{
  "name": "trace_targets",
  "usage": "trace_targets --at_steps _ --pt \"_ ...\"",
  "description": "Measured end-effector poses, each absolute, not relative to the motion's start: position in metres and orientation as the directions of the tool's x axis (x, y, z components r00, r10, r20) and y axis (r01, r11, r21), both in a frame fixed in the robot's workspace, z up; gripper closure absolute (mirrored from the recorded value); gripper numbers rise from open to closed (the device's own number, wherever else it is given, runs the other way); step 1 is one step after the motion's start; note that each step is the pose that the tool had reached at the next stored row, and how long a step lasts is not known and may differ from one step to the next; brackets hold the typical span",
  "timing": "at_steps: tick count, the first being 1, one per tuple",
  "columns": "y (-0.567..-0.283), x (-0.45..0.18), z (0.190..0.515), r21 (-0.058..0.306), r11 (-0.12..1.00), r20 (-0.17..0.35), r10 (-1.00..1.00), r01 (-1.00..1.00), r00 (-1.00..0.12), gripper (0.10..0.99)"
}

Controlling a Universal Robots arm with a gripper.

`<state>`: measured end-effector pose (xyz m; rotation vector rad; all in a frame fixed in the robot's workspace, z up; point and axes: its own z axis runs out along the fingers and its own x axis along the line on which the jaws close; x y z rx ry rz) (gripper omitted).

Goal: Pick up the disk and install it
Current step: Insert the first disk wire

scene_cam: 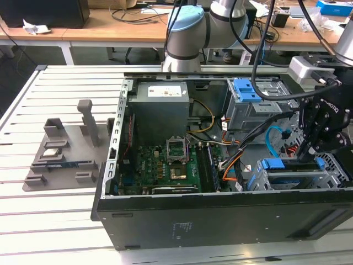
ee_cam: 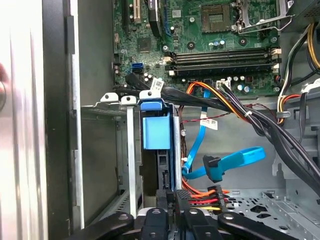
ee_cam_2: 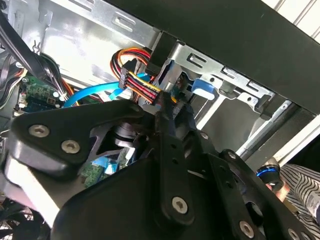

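Observation:
The disk (scene_cam: 292, 165) stands on edge in the silver drive cage (scene_cam: 287, 182) at the exterior view's right end of the open computer case. The first wrist view shows its blue rail bracket (ee_cam: 156, 131) and dark edge inside the cage slot (ee_cam: 127, 150). My gripper (scene_cam: 305, 156) hangs straight over the cage. Its two fingers are closed on the disk, and the fingertips (ee_cam: 181, 201) grip it at its near end. In the second wrist view the gripper (ee_cam_2: 164, 102) points into the cage beside a bundle of coloured wires.
The case holds a green motherboard (scene_cam: 171, 160), a grey power supply (scene_cam: 162, 105) and a second bay with a blue latch (scene_cam: 248, 91). A blue ribbon cable (ee_cam: 225, 162) and orange wires lie beside the cage. A grey parts fixture (scene_cam: 60, 160) sits at the exterior view's left.

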<state>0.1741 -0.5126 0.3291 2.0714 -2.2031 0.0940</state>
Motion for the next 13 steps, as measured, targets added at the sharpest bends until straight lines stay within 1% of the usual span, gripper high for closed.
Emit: trace_targets --at_steps 1,4,5,6,8,9,10,13 --pt "-0.513 0.174 0.331 0.034 0.064 0.130 -0.990 -0.997 -0.059 0.843" --pt "-0.512 0.174 0.347 0.034 0.064 0.130 -0.990 -0.997 -0.059 0.843" --pt "-0.511 0.174 0.351 0.034 0.064 0.130 -0.990 -0.997 -0.059 0.859" --pt "-0.511 0.174 0.366 0.033 0.064 0.130 -0.990 -0.997 -0.059 0.980" --pt "-0.510 0.174 0.383 0.034 0.064 0.127 -0.990 -0.997 -0.059 0.980" --pt "-0.510 0.174 0.384 0.036 0.062 0.086 -0.995 -0.997 -0.059 0.980" --pt "-0.511 0.174 0.384 0.038 0.061 0.061 -0.996 -0.997 -0.059 0.980" --pt "-0.512 0.174 0.384 0.038 0.061 0.057 -0.997 -0.997 -0.059 0.980"
